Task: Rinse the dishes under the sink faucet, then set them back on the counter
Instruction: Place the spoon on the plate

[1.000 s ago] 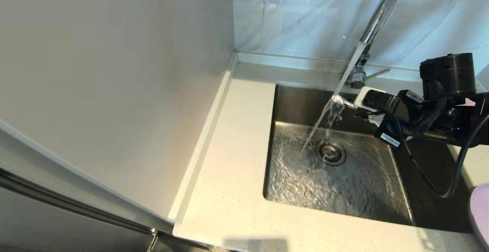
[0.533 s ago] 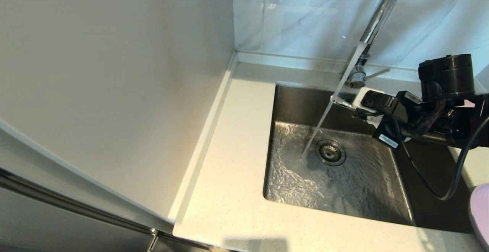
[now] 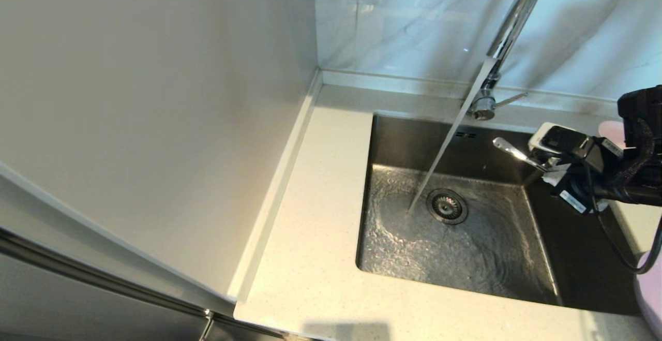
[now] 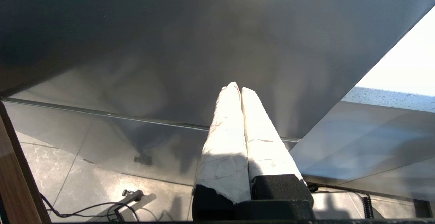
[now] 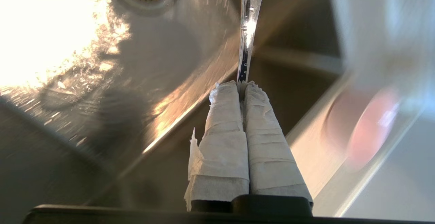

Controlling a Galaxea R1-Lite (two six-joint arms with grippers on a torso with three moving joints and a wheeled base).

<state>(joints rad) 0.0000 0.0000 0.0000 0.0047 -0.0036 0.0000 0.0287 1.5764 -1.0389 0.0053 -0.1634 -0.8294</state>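
Your right hand (image 3: 540,161) hangs over the right side of the rectangular brushed stainless-steel sink (image 3: 579,258), its paper-wrapped fingers (image 5: 261,139) pressed tight on the handle of the slim silver metal spoon (image 3: 509,150). In the head view the spoon juts out leftward over the basin, clear of the water stream (image 3: 445,149). You only get part of it in the right wrist view (image 5: 247,30), where the far end runs out of the top edge and the shaft shows wet droplets. Much of the right arm is cut off at the picture's edge.

The tall shiny chrome gooseneck faucet (image 3: 509,25) loses its top arc beyond the frame. Its thin side lever (image 3: 509,99) sticks out toward the right. Water falls in a slanted line and lands just left of the round metal drain strainer (image 3: 447,206), spreading in rippled rings across the basin floor.

The small pale-pink bowl (image 3: 613,131) is mostly hidden behind the arm on the cream speckled stone bench (image 3: 305,258). In the right wrist view it is only a blurred pink round (image 5: 367,128). The pale lilac plate (image 3: 652,292) shows just a sliver at the lower right corner.

Your left hand (image 4: 240,89) appears only in its own wrist view, wrapped fingers (image 4: 224,132) closed together on nothing, facing a smooth grey panel (image 4: 204,47) above a tiled floor (image 4: 85,169).
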